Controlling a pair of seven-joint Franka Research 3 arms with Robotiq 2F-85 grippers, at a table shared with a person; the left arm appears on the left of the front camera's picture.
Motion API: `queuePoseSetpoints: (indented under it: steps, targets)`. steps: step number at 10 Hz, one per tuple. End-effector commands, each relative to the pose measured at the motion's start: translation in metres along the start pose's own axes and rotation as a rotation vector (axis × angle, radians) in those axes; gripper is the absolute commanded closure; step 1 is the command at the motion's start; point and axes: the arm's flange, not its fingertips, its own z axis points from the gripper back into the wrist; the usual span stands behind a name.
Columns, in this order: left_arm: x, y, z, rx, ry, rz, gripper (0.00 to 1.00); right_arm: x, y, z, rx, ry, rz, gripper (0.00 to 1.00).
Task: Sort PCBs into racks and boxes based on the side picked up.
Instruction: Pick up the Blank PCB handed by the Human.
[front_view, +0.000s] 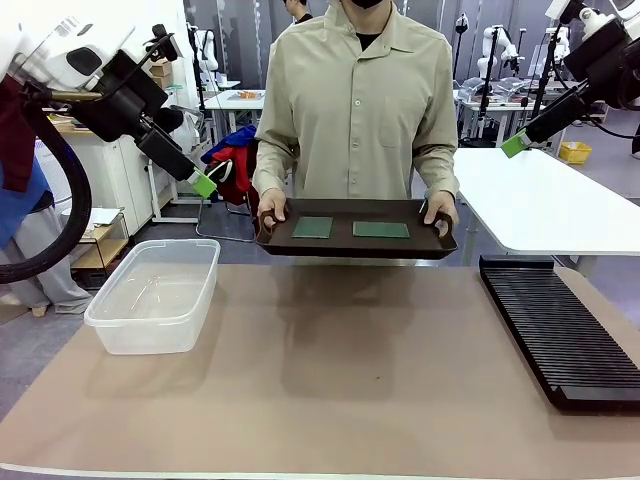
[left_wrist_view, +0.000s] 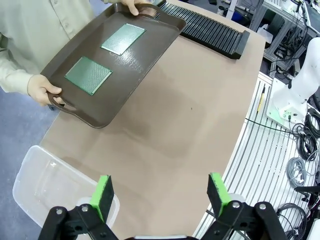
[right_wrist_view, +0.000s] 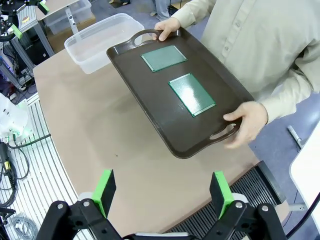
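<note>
Nearest, the left jaws hang released and empty above the counter (front_view: 330, 400), their green pads (left_wrist_view: 103, 195) spread wide. The right jaws are just as slack, with pads (right_wrist_view: 220, 192) well apart. The left arm (front_view: 110, 85) is raised and angled down toward the left end of the tray (front_view: 355, 246). The right arm (front_view: 590, 70) is raised high off the tray's right end. Short of the tray and to its left sits the clear box (front_view: 150, 335). Short of the tray and to its right lies the black slotted rack (front_view: 560, 330). Bare counter separates the jaws from the tray. A person holds the dark brown tray in the air at the counter's far edge, one hand (front_view: 272, 210) on its left handle and the other hand (front_view: 440, 212) on its right. On the tray a green PCB (front_view: 313, 227) lies flat toward the left and a second PCB (front_view: 381, 229) toward the right. The two are apart and well away from both jaws.
</note>
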Motion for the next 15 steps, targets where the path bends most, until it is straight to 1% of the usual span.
queuePoseSetpoints:
  steps: [1, 15]
  targets:
    - [-0.0005, -0.0009, -0.0006, 0.008, -0.004, -0.008, 0.0, -0.0001, 0.0007, -0.0008, 0.003, 0.002, 0.0, 0.0]
    - [-0.0005, -0.0009, -0.0006, 0.008, -0.004, -0.008, 0.0, -0.0001, 0.0007, -0.0008, 0.003, 0.002, 0.0, 0.0]
